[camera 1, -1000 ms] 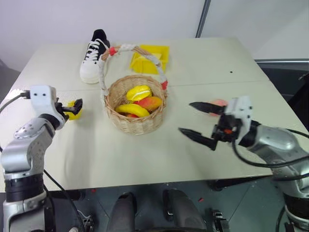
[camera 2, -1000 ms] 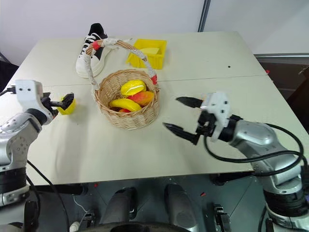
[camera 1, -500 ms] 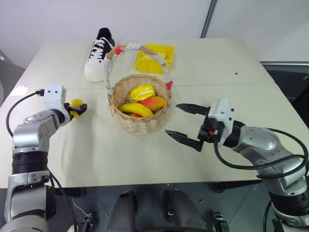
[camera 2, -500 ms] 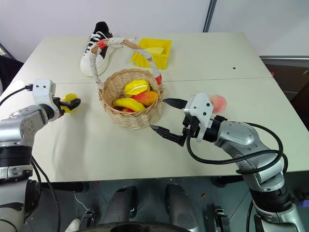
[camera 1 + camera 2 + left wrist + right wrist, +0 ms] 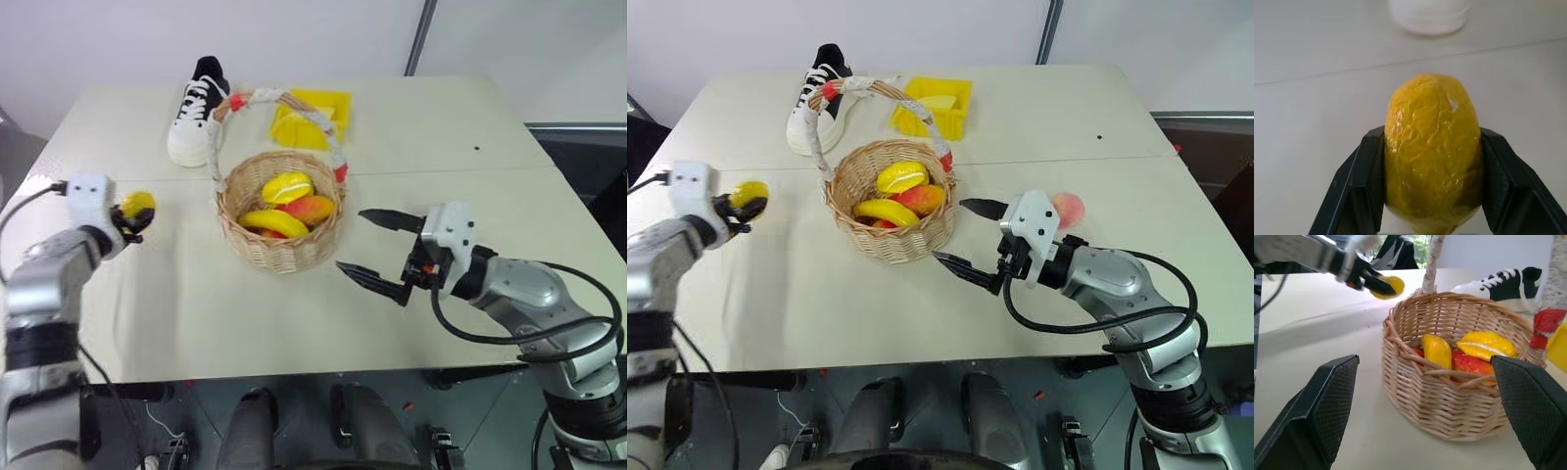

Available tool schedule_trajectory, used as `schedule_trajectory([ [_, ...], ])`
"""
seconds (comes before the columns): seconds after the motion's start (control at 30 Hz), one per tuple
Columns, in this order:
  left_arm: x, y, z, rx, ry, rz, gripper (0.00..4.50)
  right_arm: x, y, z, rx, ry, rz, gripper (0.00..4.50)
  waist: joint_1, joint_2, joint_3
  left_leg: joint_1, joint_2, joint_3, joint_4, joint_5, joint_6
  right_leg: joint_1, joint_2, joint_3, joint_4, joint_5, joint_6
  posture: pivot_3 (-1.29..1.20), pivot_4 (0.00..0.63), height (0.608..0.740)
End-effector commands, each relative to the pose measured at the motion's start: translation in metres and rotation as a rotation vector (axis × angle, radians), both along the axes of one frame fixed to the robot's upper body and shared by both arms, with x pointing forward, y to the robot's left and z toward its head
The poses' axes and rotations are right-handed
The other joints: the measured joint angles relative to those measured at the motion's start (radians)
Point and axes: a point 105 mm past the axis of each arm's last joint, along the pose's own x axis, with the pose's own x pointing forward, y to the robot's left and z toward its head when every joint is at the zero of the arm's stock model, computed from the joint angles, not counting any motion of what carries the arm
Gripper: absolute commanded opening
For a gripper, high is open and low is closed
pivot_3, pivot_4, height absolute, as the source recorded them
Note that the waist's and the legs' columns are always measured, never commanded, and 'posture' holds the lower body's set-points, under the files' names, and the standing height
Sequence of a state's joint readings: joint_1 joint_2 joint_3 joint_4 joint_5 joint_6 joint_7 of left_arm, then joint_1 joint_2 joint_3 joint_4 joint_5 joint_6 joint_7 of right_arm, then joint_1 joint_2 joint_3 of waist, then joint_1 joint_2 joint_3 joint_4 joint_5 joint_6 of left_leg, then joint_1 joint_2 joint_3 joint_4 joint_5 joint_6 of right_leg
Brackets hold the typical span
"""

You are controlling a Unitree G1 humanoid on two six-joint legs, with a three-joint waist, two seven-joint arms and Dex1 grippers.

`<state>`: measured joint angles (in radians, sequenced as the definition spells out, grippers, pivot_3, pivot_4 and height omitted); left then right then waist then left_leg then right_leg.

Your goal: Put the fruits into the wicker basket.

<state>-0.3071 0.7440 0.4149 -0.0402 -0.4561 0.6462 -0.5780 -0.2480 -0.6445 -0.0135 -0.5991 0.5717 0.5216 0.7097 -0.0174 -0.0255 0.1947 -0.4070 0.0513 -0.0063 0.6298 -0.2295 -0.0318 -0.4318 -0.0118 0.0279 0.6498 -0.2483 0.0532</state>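
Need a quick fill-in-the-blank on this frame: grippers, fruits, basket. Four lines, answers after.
1. The left gripper has its jaws shut on the ____.
2. The peach lies on the table behind the ____ gripper.
3. The right gripper's jaws are ____.
4. The shoe stands beyond the wicker basket, beside the yellow ____.

Answers: lemon; right; open; bin

A robot test lab: plain pale table (image 5: 411, 137), bare white wall at twelve o'clock, odd props like a sneaker (image 5: 194, 108).
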Motion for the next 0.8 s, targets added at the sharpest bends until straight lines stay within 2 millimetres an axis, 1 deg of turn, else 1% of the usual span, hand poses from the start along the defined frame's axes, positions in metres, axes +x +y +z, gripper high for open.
schedule_trajectory([
  [0.03,-0.028,-0.059,0.051,-0.008,-0.159,-0.320,2.28,0.003,-0.007,0.011,0.003,-0.050,-0.012,4.50,0.011,0.000,0.000,0.000,-0.001,0.000,0.000,0.000,0.000,0.001,-0.001,0.000,0.000,-0.001,-0.001,0.00,0.150,0.740],
  [0.07,-0.034,-0.074,0.053,-0.024,-0.150,-0.385,2.28,0.004,-0.008,0.011,0.002,-0.051,-0.014,4.50,0.015,0.000,0.000,0.000,-0.001,0.000,0.001,0.001,-0.001,0.002,-0.003,-0.002,0.000,-0.002,-0.003,0.00,0.150,0.740],
  [0.1,-0.034,-0.095,0.056,-0.029,-0.147,-0.452,2.28,0.007,-0.009,0.013,0.000,-0.055,-0.019,4.50,0.017,0.000,0.000,0.000,-0.001,0.000,0.002,0.001,-0.001,0.003,-0.003,-0.003,0.000,-0.002,-0.003,0.00,0.150,0.740],
  [0.13,-0.032,-0.111,0.058,-0.024,-0.151,-0.491,2.28,0.010,-0.009,0.014,-0.001,-0.059,-0.022,4.50,0.020,0.000,0.000,0.001,-0.001,0.001,0.003,0.001,-0.001,0.004,-0.003,-0.003,0.000,-0.002,-0.003,0.00,0.150,0.740],
  [0.2,-0.019,-0.142,0.061,-0.006,-0.158,-0.533,2.28,0.014,-0.009,0.016,-0.002,-0.065,-0.024,4.50,0.028,0.000,0.000,0.001,-0.002,0.001,0.006,0.001,-0.001,0.005,-0.003,-0.002,-0.001,-0.003,-0.002,0.00,0.150,0.740],
  [0.23,-0.013,-0.157,0.059,0.027,-0.152,-0.558,2.28,0.015,-0.009,0.016,-0.004,-0.067,-0.024,4.50,0.030,0.000,0.000,0.001,-0.002,0.000,0.008,0.001,-0.001,0.007,-0.003,-0.002,0.000,-0.003,-0.001,0.00,0.150,0.740],
  [0.27,-0.009,-0.167,0.058,0.049,-0.152,-0.577,2.28,0.016,-0.009,0.016,-0.005,-0.070,-0.025,4.50,0.027,0.000,0.000,0.000,-0.002,0.000,0.009,0.001,-0.001,0.007,-0.002,-0.002,-0.001,-0.003,0.000,0.00,0.150,0.740],
  [0.37,0.009,-0.179,0.052,0.042,-0.134,-0.556,2.28,0.017,-0.011,0.019,-0.004,-0.082,-0.047,4.50,0.009,0.000,0.000,0.000,-0.002,0.002,0.010,0.000,0.001,0.007,-0.002,0.000,-0.001,-0.001,0.001,0.00,0.150,0.740],
  [0.4,0.015,-0.181,0.049,0.041,-0.121,-0.544,2.28,0.018,-0.014,0.019,-0.003,-0.087,-0.065,4.50,0.005,0.000,0.000,0.000,-0.002,0.001,0.010,-0.001,0.002,0.006,-0.001,0.000,-0.001,0.000,0.003,0.00,0.150,0.740],
  [0.47,0.021,-0.183,0.045,0.044,-0.109,-0.536,2.28,0.018,-0.017,0.020,-0.002,-0.092,-0.083,4.50,-0.003,0.000,0.000,0.000,-0.001,0.000,0.009,-0.002,0.004,0.005,0.001,0.000,0.000,0.000,0.005,0.00,0.150,0.740],
  [0.53,0.023,-0.188,0.041,0.033,-0.101,-0.548,3.00,0.023,-0.029,0.018,-0.015,-0.081,-0.152,4.50,-0.002,0.000,0.000,0.000,-0.001,0.000,0.006,-0.002,0.004,0.004,0.002,0.000,0.001,0.000,0.005,0.00,0.150,0.740],
  [0.57,0.023,-0.190,0.040,0.030,-0.100,-0.556,3.28,0.026,-0.036,0.016,-0.023,-0.077,-0.194,4.50,0.001,0.000,0.000,0.001,-0.001,0.000,0.004,-0.002,0.004,0.003,0.002,0.000,0.002,-0.001,0.005,0.00,0.150,0.740],
  [0.6,0.021,-0.193,0.041,0.039,-0.127,-0.580,3.68,0.038,-0.054,0.016,-0.007,-0.071,-0.312,4.50,0.003,0.000,0.000,0.001,-0.001,-0.001,0.004,-0.002,0.004,0.003,0.002,0.000,0.002,-0.001,0.005,0.00,0.150,0.740],
  [0.63,0.018,-0.194,0.043,0.038,-0.150,-0.603,4.18,0.048,-0.070,0.015,0.006,-0.062,-0.414,4.50,0.003,0.000,0.000,0.001,-0.001,-0.001,0.003,-0.002,0.004,0.003,0.002,0.000,0.002,-0.001,0.005,0.00,0.150,0.740],
  [0.67,0.011,-0.196,0.046,0.021,-0.168,-0.648,4.48,0.058,-0.087,0.012,0.004,-0.051,-0.519,4.50,0.004,0.000,0.000,0.001,-0.001,-0.001,0.003,-0.002,0.004,0.003,0.001,0.000,0.002,-0.001,0.005,0.00,0.150,0.740],
  [0.73,-0.003,-0.200,0.048,0.003,-0.193,-0.738,4.48,0.069,-0.110,0.004,-0.010,-0.030,-0.656,4.50,0.004,0.000,0.000,0.000,-0.002,0.001,0.004,-0.002,0.004,0.003,0.000,0.000,0.001,-0.001,0.005,0.00,0.150,0.740],
  [0.8,-0.016,-0.204,0.047,-0.003,-0.189,-0.819,4.48,0.077,-0.128,-0.007,-0.032,0.009,-0.752,4.50,0.002,0.000,0.000,0.000,-0.002,0.002,0.004,-0.002,0.004,0.003,0.000,0.001,0.001,-0.001,0.005,0.00,0.150,0.740],
])
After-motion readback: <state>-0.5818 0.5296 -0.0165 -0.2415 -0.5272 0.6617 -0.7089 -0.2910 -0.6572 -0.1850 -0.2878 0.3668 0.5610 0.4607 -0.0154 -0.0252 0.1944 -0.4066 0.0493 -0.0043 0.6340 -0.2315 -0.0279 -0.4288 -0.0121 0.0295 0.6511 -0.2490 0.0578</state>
